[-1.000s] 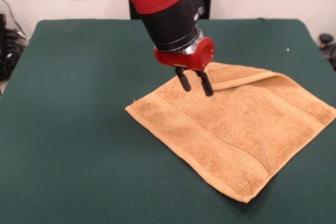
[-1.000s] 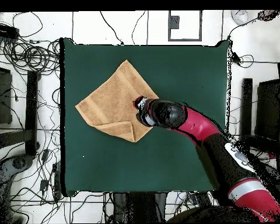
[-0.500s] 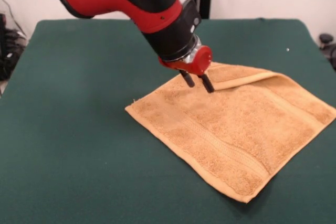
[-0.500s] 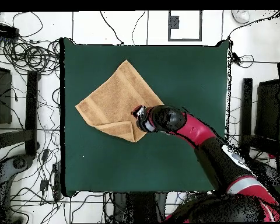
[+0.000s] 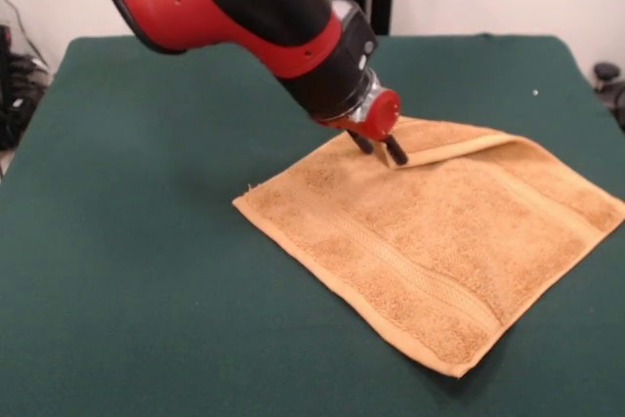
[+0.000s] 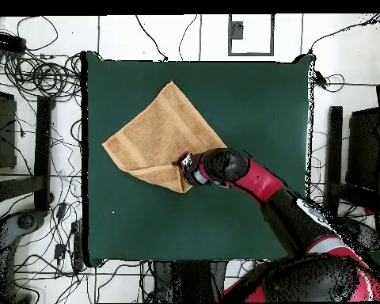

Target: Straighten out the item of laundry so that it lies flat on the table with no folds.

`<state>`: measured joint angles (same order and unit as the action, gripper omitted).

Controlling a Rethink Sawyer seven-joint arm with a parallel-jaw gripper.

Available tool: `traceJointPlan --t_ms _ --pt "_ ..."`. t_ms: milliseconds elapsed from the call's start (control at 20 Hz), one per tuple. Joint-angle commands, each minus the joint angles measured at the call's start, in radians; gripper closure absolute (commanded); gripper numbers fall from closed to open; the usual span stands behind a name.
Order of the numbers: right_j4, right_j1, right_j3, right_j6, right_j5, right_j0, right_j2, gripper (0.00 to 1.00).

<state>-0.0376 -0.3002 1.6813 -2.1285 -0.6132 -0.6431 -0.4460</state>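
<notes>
The towel (image 5: 439,231) lies on the green table (image 5: 146,241), toward four o'clock of the table's middle in the front view and toward ten o'clock in the overhead view. It sits as a diamond, corners out, and is mostly flat. The one fault is at its far side: a strip along the twelve o'clock edge is turned back over the top, and its doubled hem runs from below the gripper toward two o'clock.

The gripper (image 5: 380,149) comes in tilted from eleven o'clock, its two dark fingers (image 5: 395,151) set a small gap apart, their tips down at the inner end of that turned-back strip. No cloth is seen pinched between them, so it appears slightly open and holding nothing. The slant probably serves to get one finger under the flap's edge while the other stays above it, which is the grip that peeling the fold outward would need.

The tabletop around the towel is bare cloth. A tangle of cables (image 6: 39,75) covers the floor past the table edges, away from the work. The arm's own bulk (image 6: 225,166) hides the fold's inner end from above, so only the front view shows the contact.
</notes>
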Motion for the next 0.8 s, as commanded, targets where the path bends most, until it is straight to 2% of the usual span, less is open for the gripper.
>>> traceJointPlan --t_ms 50,800 --pt "0.041 0.043 0.033 0.016 -0.075 0.045 -0.124 0.00" --pt "0.086 0.074 0.037 0.003 -0.166 0.021 -0.178 0.00"
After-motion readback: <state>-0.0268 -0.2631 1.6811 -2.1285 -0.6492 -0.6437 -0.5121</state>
